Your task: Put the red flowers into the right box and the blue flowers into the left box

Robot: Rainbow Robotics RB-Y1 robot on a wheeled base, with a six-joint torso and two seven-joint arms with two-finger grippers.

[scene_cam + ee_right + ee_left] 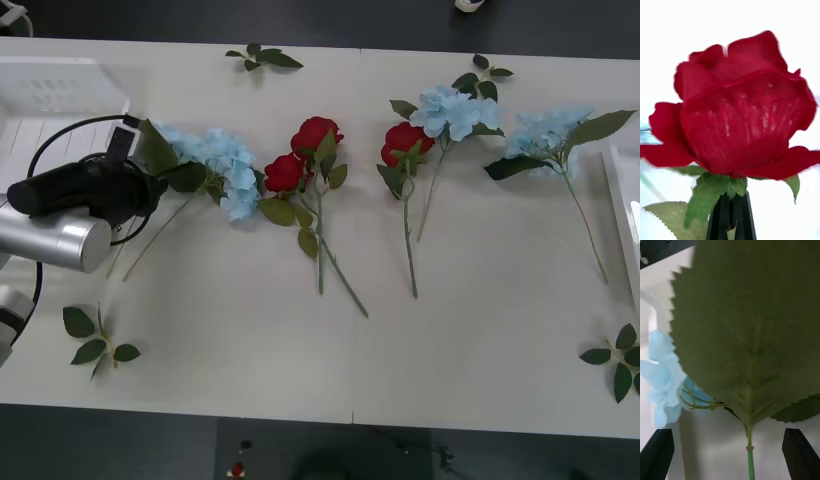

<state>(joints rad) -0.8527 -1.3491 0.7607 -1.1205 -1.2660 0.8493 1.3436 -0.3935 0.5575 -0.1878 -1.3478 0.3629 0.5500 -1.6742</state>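
White table (pixel 480 340), dark floor beyond its far edge.

Left box (pixel 60 95): far left corner of the table.
Right box (pixel 622 215): right edge, rim partly visible.
Blue flowers: two (pixel 222 165) beside the left arm, two more (pixel 455 110) (pixel 545 132) toward the right.
Red flowers: two (pixel 300 155) at centre, one (pixel 403 142) just right of them, all lying flat.
Loose leaf sprigs (pixel 98 345): scattered near the table's edges.
Left gripper (pixel 730 453): black fingers wide apart, nothing held, above a large leaf (pixel 748 326) and blue petals.
Right gripper (pixel 732 221): black fingers closed together on the stem under a red rose bloom (pixel 737 116).
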